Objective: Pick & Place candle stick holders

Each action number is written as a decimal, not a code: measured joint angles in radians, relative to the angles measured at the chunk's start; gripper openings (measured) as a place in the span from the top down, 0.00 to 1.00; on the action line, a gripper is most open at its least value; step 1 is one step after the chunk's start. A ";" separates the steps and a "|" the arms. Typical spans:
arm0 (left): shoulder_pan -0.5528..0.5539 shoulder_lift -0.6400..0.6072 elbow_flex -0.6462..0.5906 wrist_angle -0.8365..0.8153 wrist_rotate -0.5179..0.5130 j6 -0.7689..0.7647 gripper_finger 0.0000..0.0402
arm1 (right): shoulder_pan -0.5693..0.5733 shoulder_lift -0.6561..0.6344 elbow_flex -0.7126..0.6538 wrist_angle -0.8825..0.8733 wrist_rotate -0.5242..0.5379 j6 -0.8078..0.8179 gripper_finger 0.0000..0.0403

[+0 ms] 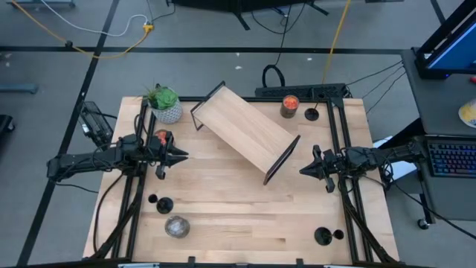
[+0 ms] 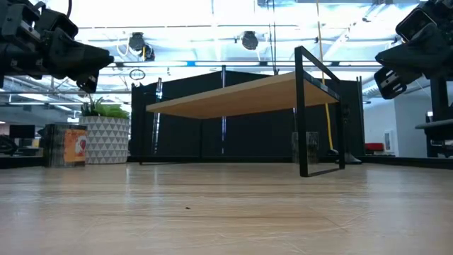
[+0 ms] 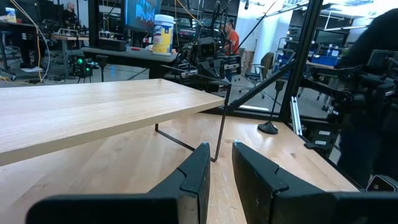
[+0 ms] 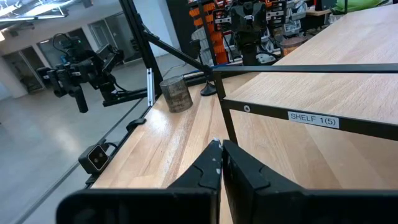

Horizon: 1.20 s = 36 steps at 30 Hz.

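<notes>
Hovering above the wooden table (image 1: 223, 201), both arms face each other across the shelf (image 1: 244, 131) — a light wood board on thin black wire legs, set diagonally near the table's middle. Left gripper (image 1: 181, 156) sits on the left side, raised off the surface, fingers (image 3: 194, 180) nearly together with a narrow gap between them and nothing held. Right gripper (image 1: 303, 170) sits on the right side, just beside the shelf's near leg, fingers pressed shut and empty; the right wrist view shows a label reading "SHELF 1(5)" on the shelf's black frame. Three candle stick holders lie well apart: one (image 1: 163, 205) near the front left of the table, one (image 1: 323, 237) at the front right, one (image 1: 312, 114) at the back right corner. A clear glass jar (image 1: 177, 226) stands just beside the front-left holder. A jar with orange contents (image 1: 289, 106) stands next to the back-right holder. A potted plant (image 1: 164, 103) in a patterned white pot occupies the back left — another orange jar (image 1: 161, 138) close by, partly hidden by the left arm.
</notes>
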 joint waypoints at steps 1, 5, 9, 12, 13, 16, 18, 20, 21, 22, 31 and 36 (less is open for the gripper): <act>0.000 0.000 0.000 0.000 0.000 0.000 0.82 | 0.000 0.000 0.000 0.000 0.000 0.000 0.98; 0.000 0.000 0.000 0.000 0.000 0.000 0.82 | 0.000 0.000 0.000 0.000 0.000 0.000 0.98; 0.000 0.000 0.000 0.000 0.000 0.000 0.82 | 0.000 0.000 0.000 0.000 0.000 0.000 0.98; 0.000 0.000 0.000 0.000 0.000 0.000 0.82 | 0.000 0.000 0.000 0.000 0.000 0.000 0.98; 0.000 0.000 0.000 0.000 0.000 0.000 0.82 | 0.000 0.000 0.000 0.000 0.000 0.000 0.98; 0.000 0.000 0.000 0.000 0.000 0.000 0.82 | 0.000 0.000 -0.001 0.007 0.001 0.000 0.98; 0.000 0.000 0.000 0.000 0.000 0.000 0.82 | 0.000 0.000 -0.003 0.023 0.001 0.000 0.98; 0.000 0.000 0.000 0.000 0.000 0.000 0.82 | 0.000 0.000 -0.003 0.046 0.001 0.000 0.98; 0.000 0.000 0.000 0.000 0.000 0.000 0.82 | 0.000 0.000 -0.003 0.061 0.002 0.000 0.98; 0.000 0.000 0.000 0.000 0.000 0.000 0.82 | 0.000 0.000 -0.003 0.073 0.002 0.000 0.98; 0.000 0.000 0.000 0.000 0.000 0.000 0.82 | -0.001 0.000 -0.003 0.276 0.174 0.000 0.98; 0.000 0.000 0.000 0.001 -0.002 0.006 0.82 | -0.001 0.001 -0.002 0.488 0.347 -0.058 0.98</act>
